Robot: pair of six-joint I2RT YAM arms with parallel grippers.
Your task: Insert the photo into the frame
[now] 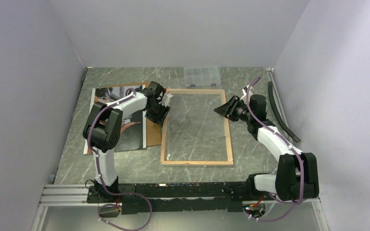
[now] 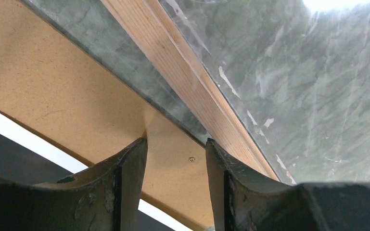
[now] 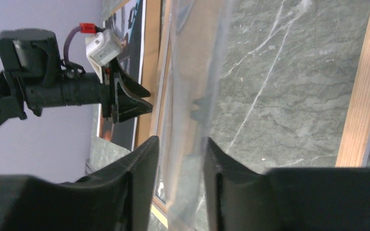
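Note:
The frame (image 1: 229,139) lies flat mid-table with its light wood back up and its clear pane showing the marble beneath. To its left lies the photo (image 1: 130,137), partly under the left arm and on top of a brown backing board (image 1: 153,134). My left gripper (image 1: 158,114) hovers open over the board's edge beside the frame's left border (image 2: 187,72); only board shows between its fingers (image 2: 175,140). My right gripper (image 1: 223,108) is inside the frame's right border (image 3: 361,96). Its fingers stand apart (image 3: 180,138) with a hazy clear sheet edge running up between them.
A small clear compartment box (image 1: 202,75) sits behind the frame at the back wall. A black strip (image 1: 281,110) lies along the right wall. The left arm (image 3: 53,86) fills the far side of the right wrist view. Walls close in on three sides.

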